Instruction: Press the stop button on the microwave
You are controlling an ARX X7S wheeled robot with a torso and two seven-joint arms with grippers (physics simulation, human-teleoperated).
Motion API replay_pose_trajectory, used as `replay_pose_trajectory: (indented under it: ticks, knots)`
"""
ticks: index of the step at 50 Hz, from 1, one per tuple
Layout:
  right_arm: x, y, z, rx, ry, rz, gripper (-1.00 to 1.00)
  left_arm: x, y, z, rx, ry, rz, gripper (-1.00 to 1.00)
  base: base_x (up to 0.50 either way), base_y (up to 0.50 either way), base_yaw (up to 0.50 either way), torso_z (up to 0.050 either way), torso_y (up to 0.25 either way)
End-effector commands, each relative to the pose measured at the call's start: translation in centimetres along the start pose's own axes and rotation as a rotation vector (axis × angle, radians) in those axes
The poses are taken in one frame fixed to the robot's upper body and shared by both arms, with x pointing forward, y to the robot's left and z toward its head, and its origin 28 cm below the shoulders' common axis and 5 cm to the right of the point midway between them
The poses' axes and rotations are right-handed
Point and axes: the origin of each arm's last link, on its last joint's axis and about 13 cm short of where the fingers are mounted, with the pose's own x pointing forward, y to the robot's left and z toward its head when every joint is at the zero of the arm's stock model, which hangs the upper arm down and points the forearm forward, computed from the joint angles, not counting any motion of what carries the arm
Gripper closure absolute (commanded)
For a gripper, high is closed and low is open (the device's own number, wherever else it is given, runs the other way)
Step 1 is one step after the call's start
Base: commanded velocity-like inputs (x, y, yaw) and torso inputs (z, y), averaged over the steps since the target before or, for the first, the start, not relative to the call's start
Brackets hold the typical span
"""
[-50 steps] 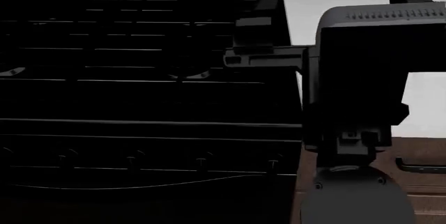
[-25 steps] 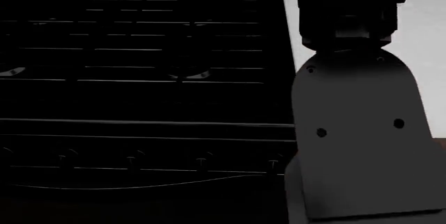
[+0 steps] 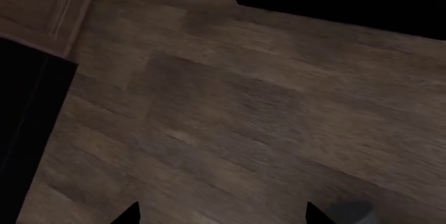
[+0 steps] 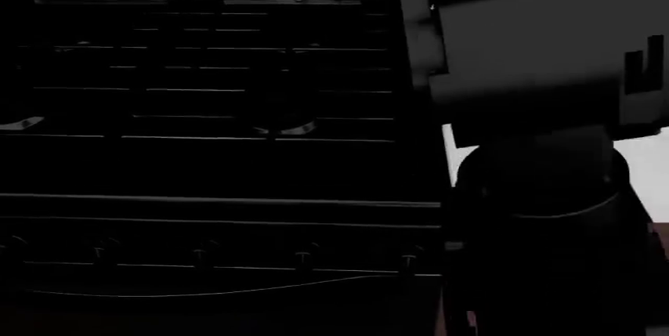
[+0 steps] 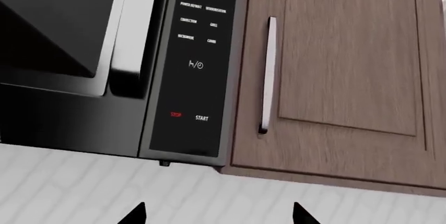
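— Where is the stop button?

— Low on the microwave panel, touching-close to start. My right jaws stand open, well short of it; left jaws open too, over floor.

— The risk?

— I judge a slight drift sideways presses start instead.

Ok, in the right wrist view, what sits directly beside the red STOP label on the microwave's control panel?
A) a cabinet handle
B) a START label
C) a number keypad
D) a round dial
B: on the microwave control panel, the white START label sits right beside the red STOP label, on the side toward the cabinet.
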Motion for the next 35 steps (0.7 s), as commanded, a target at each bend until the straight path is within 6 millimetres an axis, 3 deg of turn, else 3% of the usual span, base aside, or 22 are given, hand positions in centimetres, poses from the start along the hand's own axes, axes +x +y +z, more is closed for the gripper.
replay_pose_trajectory:
  ticks: [1,11,17,25,35]
  knots:
    - [3.3,0.6,2.1,0.005,0.028,-0.022,-1.0,0.0,0.0,0.0,0.0,0.0,0.0,-1.0,0.0,0.0,0.0,0.05,0.102]
    - [5.4,0.7,3.7,0.031,0.039,-0.035,-1.0,0.0,0.0,0.0,0.0,0.0,0.0,-1.0,0.0,0.0,0.0,0.05,0.101]
    - [7.0,0.3,3.4,0.041,0.094,-0.074,-1.0,0.0,0.0,0.0,0.0,0.0,0.0,-1.0,0.0,0.0,0.0,0.05,0.101]
    - [7.0,0.6,3.2,0.036,0.138,-0.079,-1.0,0.0,0.0,0.0,0.0,0.0,0.0,-1.0,0.0,0.0,0.0,0.05,0.101]
    - [7.1,0.3,4.3,0.036,0.142,-0.105,-1.0,0.0,0.0,0.0,0.0,0.0,0.0,-1.0,0.0,0.0,0.0,0.05,0.101]
